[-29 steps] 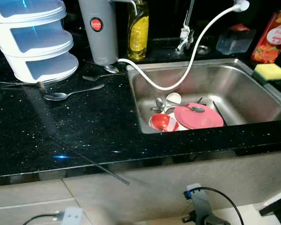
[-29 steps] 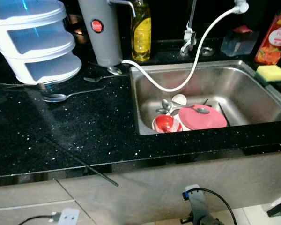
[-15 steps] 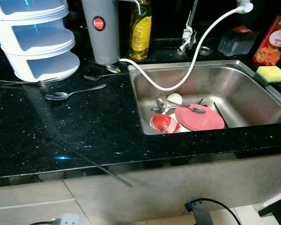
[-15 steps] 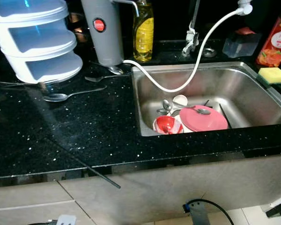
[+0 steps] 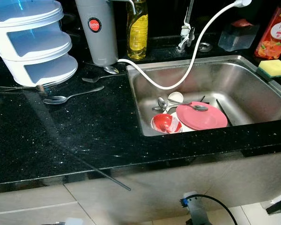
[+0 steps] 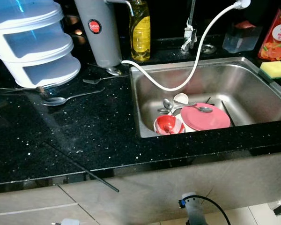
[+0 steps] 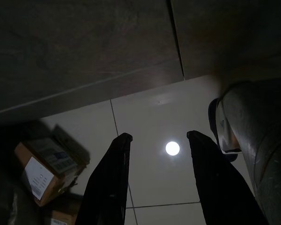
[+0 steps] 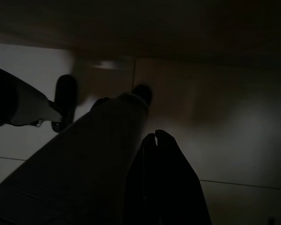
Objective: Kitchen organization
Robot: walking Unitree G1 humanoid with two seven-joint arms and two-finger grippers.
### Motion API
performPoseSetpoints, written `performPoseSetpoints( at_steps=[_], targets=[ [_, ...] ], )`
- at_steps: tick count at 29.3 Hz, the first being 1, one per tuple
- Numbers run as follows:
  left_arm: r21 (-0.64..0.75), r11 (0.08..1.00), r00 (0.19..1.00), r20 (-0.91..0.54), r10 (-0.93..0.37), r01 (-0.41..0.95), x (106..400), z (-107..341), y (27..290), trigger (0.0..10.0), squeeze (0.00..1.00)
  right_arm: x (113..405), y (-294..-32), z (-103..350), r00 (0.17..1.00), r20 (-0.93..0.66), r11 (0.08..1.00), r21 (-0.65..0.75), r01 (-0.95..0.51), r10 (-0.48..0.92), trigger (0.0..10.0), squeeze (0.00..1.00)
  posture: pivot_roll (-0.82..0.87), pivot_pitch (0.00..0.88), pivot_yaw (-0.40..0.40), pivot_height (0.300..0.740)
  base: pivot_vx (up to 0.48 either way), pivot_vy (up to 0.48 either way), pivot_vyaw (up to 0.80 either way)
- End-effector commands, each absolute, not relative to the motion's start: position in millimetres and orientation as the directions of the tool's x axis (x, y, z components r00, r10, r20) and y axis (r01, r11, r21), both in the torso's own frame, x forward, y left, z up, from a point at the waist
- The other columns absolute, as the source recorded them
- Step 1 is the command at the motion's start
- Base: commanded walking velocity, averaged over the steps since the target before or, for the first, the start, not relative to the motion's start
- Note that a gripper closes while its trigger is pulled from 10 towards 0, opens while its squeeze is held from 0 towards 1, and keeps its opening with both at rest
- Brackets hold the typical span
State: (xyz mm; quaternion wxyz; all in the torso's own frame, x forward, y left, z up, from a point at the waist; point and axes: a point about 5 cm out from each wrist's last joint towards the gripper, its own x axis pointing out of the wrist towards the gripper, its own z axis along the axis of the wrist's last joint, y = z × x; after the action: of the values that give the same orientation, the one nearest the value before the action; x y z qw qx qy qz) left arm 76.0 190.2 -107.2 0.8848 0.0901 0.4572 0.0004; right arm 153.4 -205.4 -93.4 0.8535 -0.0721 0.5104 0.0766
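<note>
Counter: a black speckled countertop [image 5: 84, 131] with a steel sink [image 5: 253, 89] set into it at 3 o'clock of the head view.
Sink contents: a pink plate [image 5: 203, 117] lies flat on the bottom, and a spoon [image 5: 196, 107] rests on its far rim. Just beside the plate, at its 9 o'clock, sits a red and white bowl [image 5: 165, 123]. More spoons [image 5: 160, 104] and a small white cup [image 5: 175, 97] lie at 11 o'clock of the plate.
Hose: a white hose [image 5: 192, 61] hangs from 1 o'clock down into the sink and curves back toward the grey dispenser [image 5: 97, 30].
Back edge: a yellow soap bottle [image 5: 137, 29] stands just beside the dispenser, the tap [image 5: 186, 28] at 12 o'clock, a red packet [image 5: 275, 33] and a yellow sponge [image 5: 273, 68] at 2 o'clock.
Counter items: a white tiered container [image 5: 30, 40] stands at 10 o'clock. In front of it lies a spoon on the counter [image 5: 68, 97], and a fork [image 5: 99, 78] lies nearer the dispenser. A thin dark rod [image 5: 91, 166] lies across the counter's front edge at 7 o'clock.
Left gripper [image 7: 157, 154]: hangs low over the pale tiled floor [image 7: 154, 117], fingers set wide apart and holding nothing; a cardboard box [image 7: 42, 171] lies near.
Right gripper [image 8: 155, 137]: hangs in deep shade; the two tips seem pressed together with nothing between, though the picture is very dark.
</note>
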Motion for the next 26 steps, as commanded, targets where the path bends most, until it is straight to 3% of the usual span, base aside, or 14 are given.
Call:
performPoseSetpoints(
  at_steps=[1, 17, 26],
  targets=[
    [0.171, 0.98, 0.582, -0.809, 0.081, 0.102, 73, -107, 196, 10.0, 0.0, 152, -205, -94, 0.46, -0.886, 0.974, -0.051, -0.221, 0.058, 10.0, 0.0, 0.0, 0.0, 0.034, 0.74, 0.0, 0.0, 0.0],
    [0.14, 0.987, 0.569, -0.819, 0.072, 0.075, 76, -106, 202, 10.0, 0.0, 140, -211, -98, 0.431, -0.901, 0.97, -0.07, -0.231, 0.038, 10.0, 0.0, 0.01, 0.0, 0.031, 0.74, 0.0, 0.0, 0.0],
    [0.143, 0.986, 0.567, -0.821, 0.069, 0.087, 78, -106, 201, 10.0, 0.0, 141, -209, -97, 0.435, -0.899, 0.97, -0.063, -0.236, 0.048, 10.0, 0.0, 0.01, 0.0, 0.03, 0.74, 0.0, -0.46, 0.0]
  ],
)
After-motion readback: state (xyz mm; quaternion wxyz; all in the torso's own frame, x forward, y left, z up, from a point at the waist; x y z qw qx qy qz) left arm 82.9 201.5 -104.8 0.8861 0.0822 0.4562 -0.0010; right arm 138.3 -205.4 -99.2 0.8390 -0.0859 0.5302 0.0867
